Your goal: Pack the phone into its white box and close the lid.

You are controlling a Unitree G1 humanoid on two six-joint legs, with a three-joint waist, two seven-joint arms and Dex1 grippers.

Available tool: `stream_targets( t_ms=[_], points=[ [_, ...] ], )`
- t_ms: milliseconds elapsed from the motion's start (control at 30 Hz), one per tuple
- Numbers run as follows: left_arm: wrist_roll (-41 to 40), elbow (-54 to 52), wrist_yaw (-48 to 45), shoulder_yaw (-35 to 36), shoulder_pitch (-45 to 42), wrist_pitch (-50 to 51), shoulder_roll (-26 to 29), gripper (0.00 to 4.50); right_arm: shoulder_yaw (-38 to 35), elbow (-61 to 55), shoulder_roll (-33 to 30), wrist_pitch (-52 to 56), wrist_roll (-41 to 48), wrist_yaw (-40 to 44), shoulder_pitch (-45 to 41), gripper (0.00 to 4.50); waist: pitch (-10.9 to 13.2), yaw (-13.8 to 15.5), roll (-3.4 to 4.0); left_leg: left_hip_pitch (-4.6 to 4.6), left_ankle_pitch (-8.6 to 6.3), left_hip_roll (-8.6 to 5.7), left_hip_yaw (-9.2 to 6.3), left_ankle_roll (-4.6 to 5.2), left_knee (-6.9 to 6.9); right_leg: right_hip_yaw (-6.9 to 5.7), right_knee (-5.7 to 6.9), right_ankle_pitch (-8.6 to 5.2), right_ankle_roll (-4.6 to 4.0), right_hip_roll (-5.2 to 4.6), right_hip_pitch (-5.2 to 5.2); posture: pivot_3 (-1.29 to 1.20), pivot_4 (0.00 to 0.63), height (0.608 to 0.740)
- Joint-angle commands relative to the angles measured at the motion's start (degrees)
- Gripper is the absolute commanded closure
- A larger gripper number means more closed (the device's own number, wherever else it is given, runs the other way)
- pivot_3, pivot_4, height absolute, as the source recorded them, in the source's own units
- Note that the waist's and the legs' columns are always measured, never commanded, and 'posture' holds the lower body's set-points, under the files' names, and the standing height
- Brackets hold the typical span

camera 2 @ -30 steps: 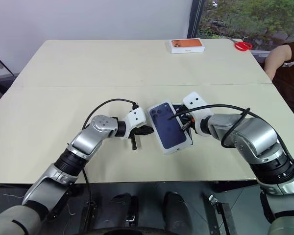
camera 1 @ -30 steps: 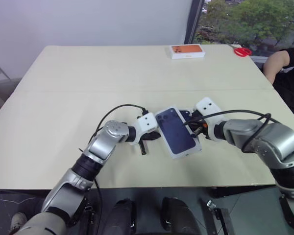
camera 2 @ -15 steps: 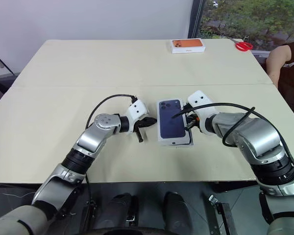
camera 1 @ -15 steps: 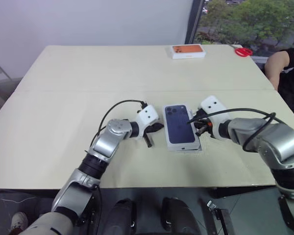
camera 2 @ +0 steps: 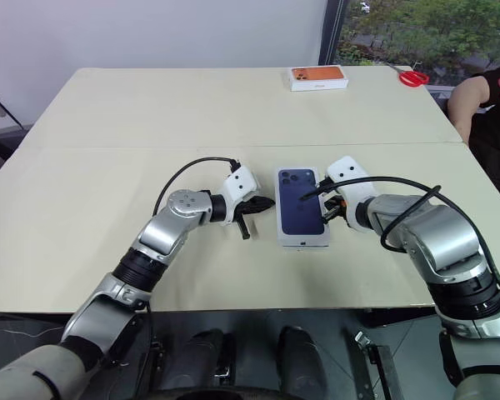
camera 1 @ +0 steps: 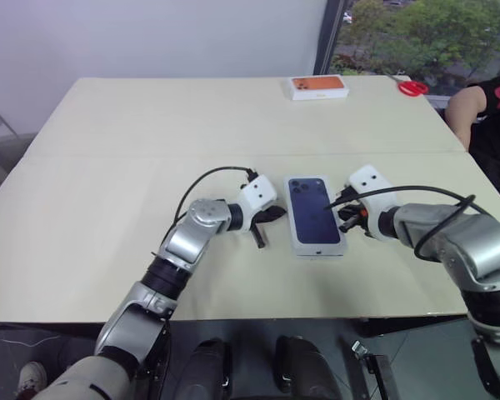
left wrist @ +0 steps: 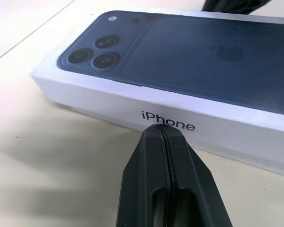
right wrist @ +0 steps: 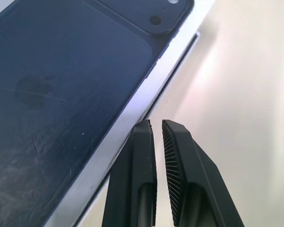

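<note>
Silver-grey arm shells with black joint bands are seen. A white block is mounted at each wrist; black cables are looped above. Gripper fingers are black, ribbed.

Place: an office or lab test room
Work surface: a wide pale beige table (camera 1: 150, 125), nearly bare
Wall: a plain white wall (camera 1: 150, 33) behind the table
Window: a dark-framed window (camera 1: 400, 33) at the far right, green trees outside
Bystander: a person (camera 1: 487, 108) in a dark top at the table's right edge
Loose items: an orange-topped box (camera 1: 317, 87) and red scissors (camera 1: 412, 87) at the far edge
</note>
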Motion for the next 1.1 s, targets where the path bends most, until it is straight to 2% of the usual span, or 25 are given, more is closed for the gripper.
stream_targets(
  t_ms=[33,1100],
  points=[
    [-0.59,-2.88,-1.41,-1.18,-0.86,-2.00,-1.01,4.50,-1.24,-2.81,0.67,-0.29,-0.23,1.34,0.17,4.07,0.00,0.00,0.00,0.00,0.00,0.00,0.00,0.00,0.00,0.00,0.00,0.00,0.00,0.00,0.00,0.00,0.150,0.740],
    [1.01,3.21,3.16,0.00,-3.16,-3.22,-2.45,4.50,-1.52,-1.73,3.71,-0.18,-5.45,2.77,1.13,4.07,0.00,0.00,0.00,0.01,0.00,-0.01,0.00,0.00,0.00,0.00,0.01,0.00,0.01,0.01,0.00,0.00,0.150,0.740]
  ],
)
